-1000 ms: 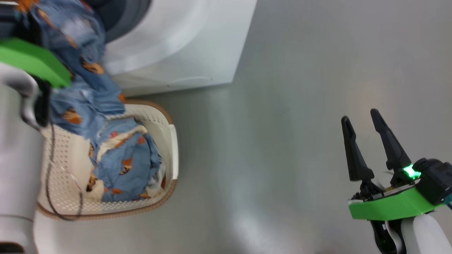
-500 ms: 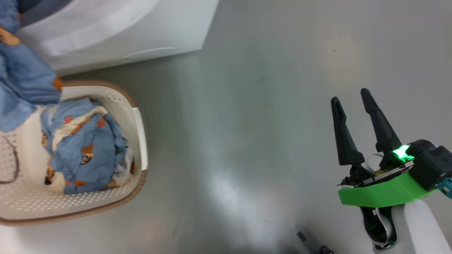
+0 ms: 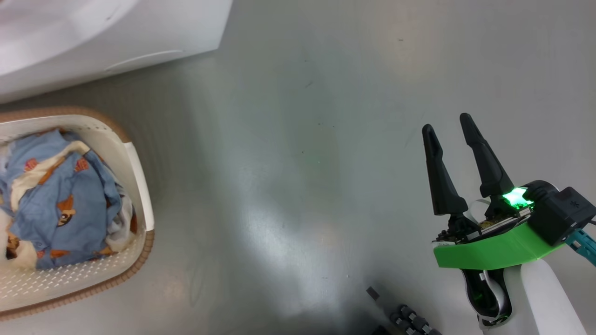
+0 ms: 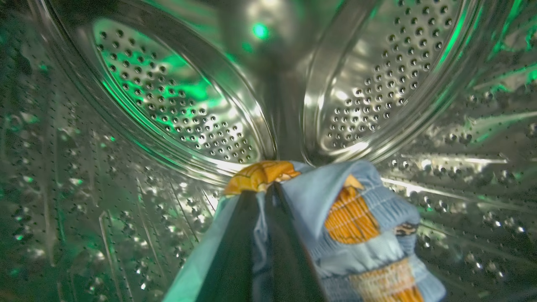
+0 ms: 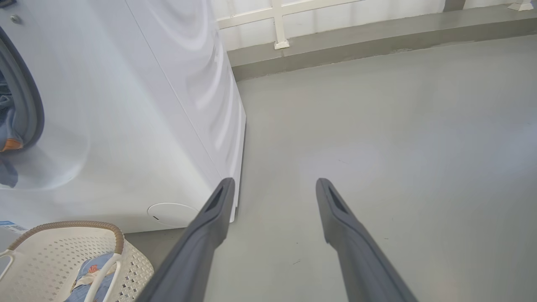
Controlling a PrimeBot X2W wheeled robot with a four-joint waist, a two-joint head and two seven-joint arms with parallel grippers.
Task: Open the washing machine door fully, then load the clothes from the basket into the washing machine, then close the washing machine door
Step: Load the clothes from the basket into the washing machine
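Observation:
In the left wrist view my left gripper [image 4: 268,189] is inside the perforated steel drum [image 4: 176,109] of the washing machine. It is shut on a light blue garment with orange prints [image 4: 361,218], which bunches over its fingertips. The washing machine's white body [image 3: 93,37] fills the head view's top left, and the cream basket [image 3: 137,186] below it holds more of the clothes [image 3: 60,204]. My right gripper [image 3: 448,126] is open over bare floor, far right of the basket. In the right wrist view, blue fabric [image 5: 8,138] hangs at the grey gasket. The washing machine door is out of view.
Grey floor [image 3: 298,163] stretches between the basket and my right arm. Small dark parts [image 3: 409,321] lie at the head view's bottom edge. The right wrist view shows the round service flap [image 5: 172,214], the basket [image 5: 54,251] and a white wall [image 5: 277,25] behind.
The head camera has swung right, so machine and basket slid left in the picture. My left arm and its blue garment have left the head view. The right gripper stays open.

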